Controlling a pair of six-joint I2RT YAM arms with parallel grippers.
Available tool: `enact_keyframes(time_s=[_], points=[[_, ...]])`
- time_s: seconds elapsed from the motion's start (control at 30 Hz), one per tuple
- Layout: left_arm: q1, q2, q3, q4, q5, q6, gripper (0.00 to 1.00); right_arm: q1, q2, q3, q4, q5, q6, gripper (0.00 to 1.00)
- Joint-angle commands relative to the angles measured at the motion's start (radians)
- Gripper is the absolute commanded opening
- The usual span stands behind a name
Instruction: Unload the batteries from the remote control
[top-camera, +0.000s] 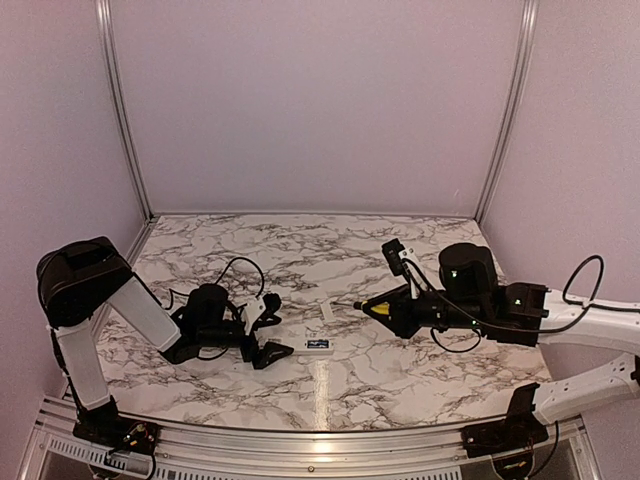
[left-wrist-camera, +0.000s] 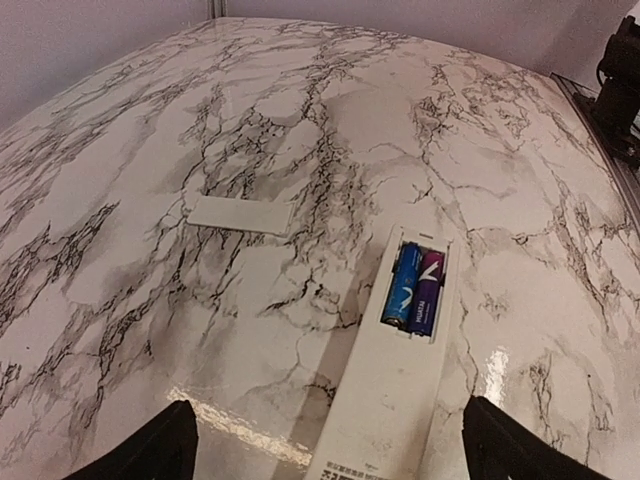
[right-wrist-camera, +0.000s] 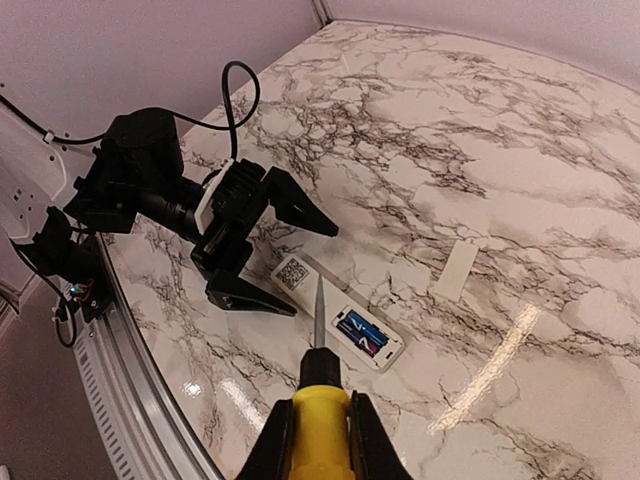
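Partly, remote control (left-wrist-camera: 385, 410) inside left hand (right-wrist-camera: 308, 270).

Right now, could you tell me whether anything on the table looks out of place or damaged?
The remote control lies with its battery bay open, two batteries still seated; its white cover lies apart on the table. Nothing looks broken or spilled.

Left arm (top-camera: 140, 318) and right arm (top-camera: 590, 325): white tube links, bulky black joint housings, looping black cables (top-camera: 242, 259). The left gripper (right-wrist-camera: 314, 271) has black tapered fingers (right-wrist-camera: 300, 208); green lights (top-camera: 452, 270) dot the right arm.
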Motion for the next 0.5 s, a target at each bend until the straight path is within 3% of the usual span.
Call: enact_keyframes(time_s=[0.0,0.23,0.47], points=[[0.008,0.031,0.03,-0.056,0.097,0.043,0.93,-0.008,-0.031,0.001,-0.006,-0.006,-0.002,0.0],[0.006,0.092,0.055,-0.074,0.145,0.051,0.81,-0.007,-0.061,-0.022,0.011,-0.004,0.002,0.0],[-0.015,0.042,0.003,-0.034,0.128,0.039,0.67,-0.007,-0.074,-0.03,0.007,-0.014,0.009,0.0]])
